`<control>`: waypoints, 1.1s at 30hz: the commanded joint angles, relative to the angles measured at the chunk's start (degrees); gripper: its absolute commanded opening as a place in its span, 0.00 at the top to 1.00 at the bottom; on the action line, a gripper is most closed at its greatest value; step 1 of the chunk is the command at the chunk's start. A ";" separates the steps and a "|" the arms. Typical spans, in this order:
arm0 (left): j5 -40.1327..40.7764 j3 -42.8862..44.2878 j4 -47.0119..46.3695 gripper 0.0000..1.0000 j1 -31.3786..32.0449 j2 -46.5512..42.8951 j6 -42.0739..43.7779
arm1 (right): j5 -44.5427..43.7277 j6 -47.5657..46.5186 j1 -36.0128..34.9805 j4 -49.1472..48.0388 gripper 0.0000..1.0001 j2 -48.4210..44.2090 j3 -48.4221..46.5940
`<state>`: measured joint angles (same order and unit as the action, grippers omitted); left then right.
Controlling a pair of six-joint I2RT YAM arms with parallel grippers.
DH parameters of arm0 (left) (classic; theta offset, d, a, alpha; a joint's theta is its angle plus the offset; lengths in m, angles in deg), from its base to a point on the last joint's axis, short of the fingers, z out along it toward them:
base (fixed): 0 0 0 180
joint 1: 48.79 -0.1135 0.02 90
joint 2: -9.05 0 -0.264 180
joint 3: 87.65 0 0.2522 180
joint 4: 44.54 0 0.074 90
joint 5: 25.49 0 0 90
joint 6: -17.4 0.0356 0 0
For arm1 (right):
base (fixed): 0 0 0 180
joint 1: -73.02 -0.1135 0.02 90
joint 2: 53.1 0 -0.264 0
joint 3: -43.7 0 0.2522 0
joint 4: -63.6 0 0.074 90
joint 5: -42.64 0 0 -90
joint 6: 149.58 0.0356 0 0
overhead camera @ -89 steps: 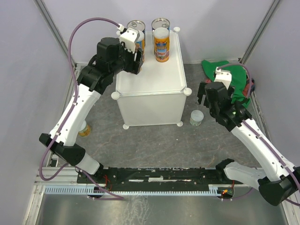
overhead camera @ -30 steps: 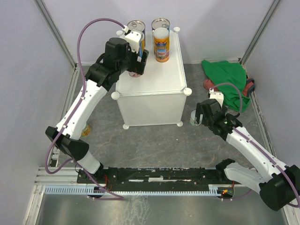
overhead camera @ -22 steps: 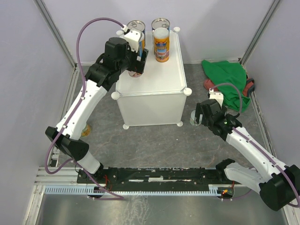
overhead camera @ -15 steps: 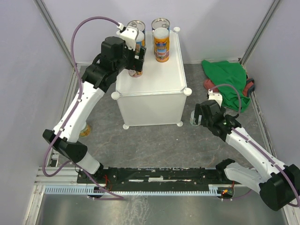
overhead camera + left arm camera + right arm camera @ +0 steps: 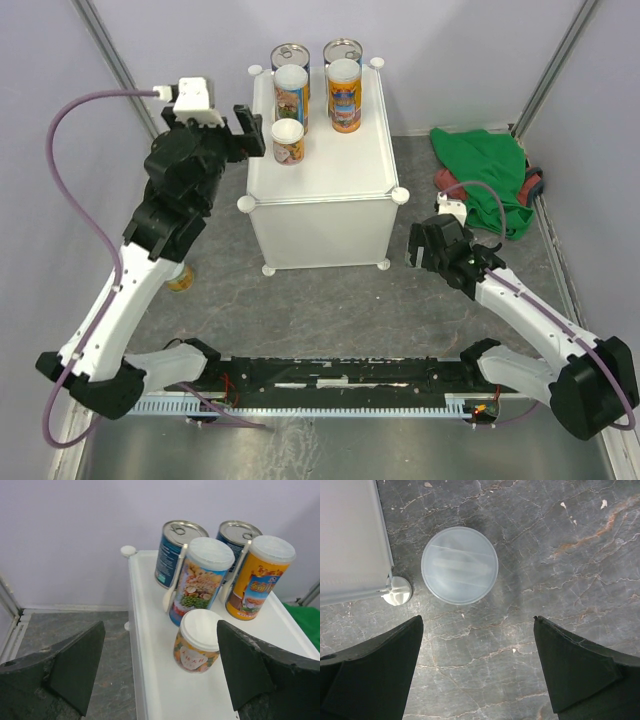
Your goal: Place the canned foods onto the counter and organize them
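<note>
The white surface (image 5: 340, 170), upper centre, carries five cans (image 5: 343, 95). Left claw (image 5: 250, 132) hangs released and empty beside it. Right claw (image 5: 477, 619), spread wide, hovers over the pale-lidded can (image 5: 459, 565) on the floor (image 5: 560, 555). The next move is probably to descend and grip it.

On the white counter (image 5: 340, 175) you have five upright cans, grouped towards its back left; rearmost, side by side, stand a left blue-labelled can (image 5: 172, 550) and a right blue-labelled can (image 5: 235, 535), both with silver pull-tab tops; just in front of them are a tall colourful can (image 5: 200, 582) and a tall orange can (image 5: 259, 577), both white-lidded; a short orange can (image 5: 196, 642) stands alone nearer the front; on the floor (image 5: 560, 605), a pale-lidded can (image 5: 459, 565) stands beside the counter's foot; a yellowish can (image 5: 181, 279) shows partly, left of the counter.
</note>
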<state>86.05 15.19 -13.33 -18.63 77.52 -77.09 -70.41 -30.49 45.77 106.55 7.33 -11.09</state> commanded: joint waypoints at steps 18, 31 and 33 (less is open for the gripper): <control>8.71 -13.52 -11.11 0.03 0.24 -10.47 -8.33 | 0.27 0.69 0.34 -13.32 0.01 8.08 2.04; 8.15 -14.76 -10.13 0.05 0.21 -11.56 -8.11 | -1.36 0.85 0.84 -17.68 0.01 12.25 3.07; 8.16 -14.96 -10.00 0.05 0.26 -11.81 -7.99 | -1.65 0.89 0.93 -18.16 0.01 12.87 3.13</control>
<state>93.99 0.42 -21.11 -18.63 67.23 -83.10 -70.17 -30.28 46.30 91.88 19.44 -8.28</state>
